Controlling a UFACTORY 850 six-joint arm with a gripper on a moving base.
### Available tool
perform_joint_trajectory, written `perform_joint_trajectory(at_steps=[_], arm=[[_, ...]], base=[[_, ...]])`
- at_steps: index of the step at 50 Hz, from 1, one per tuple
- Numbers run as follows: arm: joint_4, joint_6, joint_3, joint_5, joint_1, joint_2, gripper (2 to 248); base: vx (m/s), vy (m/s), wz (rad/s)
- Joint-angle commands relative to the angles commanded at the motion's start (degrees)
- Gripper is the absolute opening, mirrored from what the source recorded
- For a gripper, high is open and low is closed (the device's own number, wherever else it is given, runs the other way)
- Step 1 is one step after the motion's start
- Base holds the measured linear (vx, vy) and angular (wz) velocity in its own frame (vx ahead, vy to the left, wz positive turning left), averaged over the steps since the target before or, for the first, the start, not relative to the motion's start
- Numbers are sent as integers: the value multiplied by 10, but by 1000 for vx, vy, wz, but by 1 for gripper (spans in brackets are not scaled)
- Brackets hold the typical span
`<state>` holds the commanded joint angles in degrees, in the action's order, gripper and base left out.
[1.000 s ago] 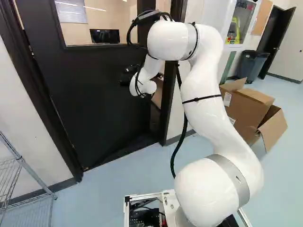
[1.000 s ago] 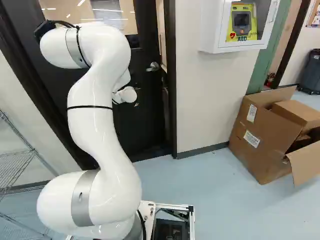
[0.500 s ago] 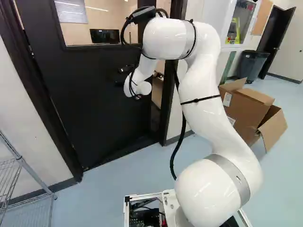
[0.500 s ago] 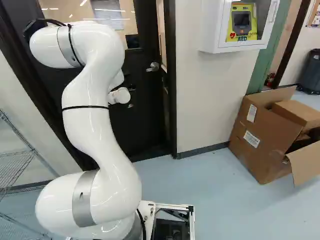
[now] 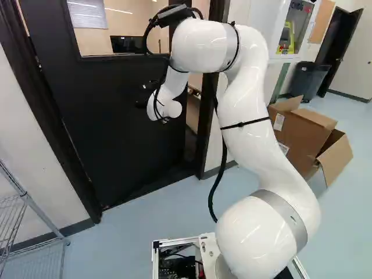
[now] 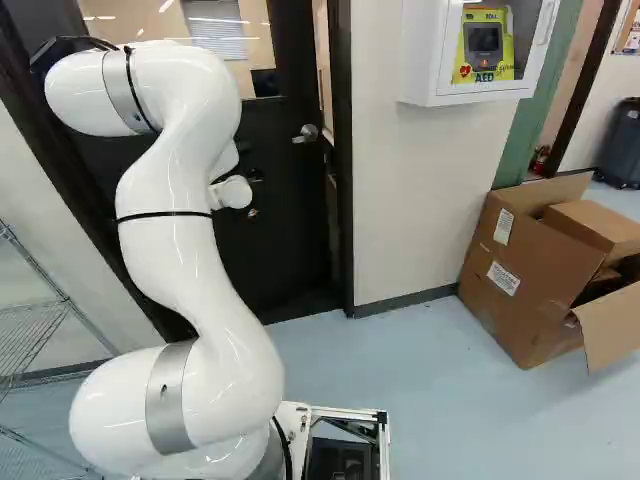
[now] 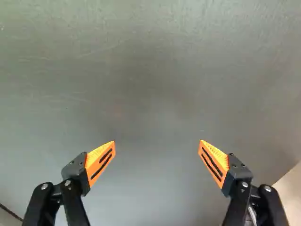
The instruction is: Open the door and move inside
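The door (image 5: 99,133) is found ahead of the arm (image 5: 250,122), at the left of the left base view, and is seen ajar: beside its free edge, a narrow gap is left to the dark frame (image 5: 203,125), through which part of the room beyond is shown. The door is finished in flat black, with a window (image 5: 136,29) set in its upper part; a blind (image 5: 87,16) and a dark screen (image 5: 128,44) are visible through the glass. A silver lever handle (image 6: 306,134) is mounted near the free edge, clear of the arm in the right base view. The gripper (image 5: 142,97) is positioned at the door's face, below the window; whether contact is made cannot be determined. In the wrist view, the orange-padded fingers (image 7: 100,161) are spread wide, and ahead of them the door's surface is presented as dull grey, faintly scuffed and marked with pale streaks.
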<state>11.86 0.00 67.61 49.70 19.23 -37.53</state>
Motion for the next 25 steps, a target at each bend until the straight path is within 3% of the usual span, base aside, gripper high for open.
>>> perform_joint_trajectory(at_steps=[25], arm=[[0,0,44,0,-1,-32,247]], base=[[0,0,0]])
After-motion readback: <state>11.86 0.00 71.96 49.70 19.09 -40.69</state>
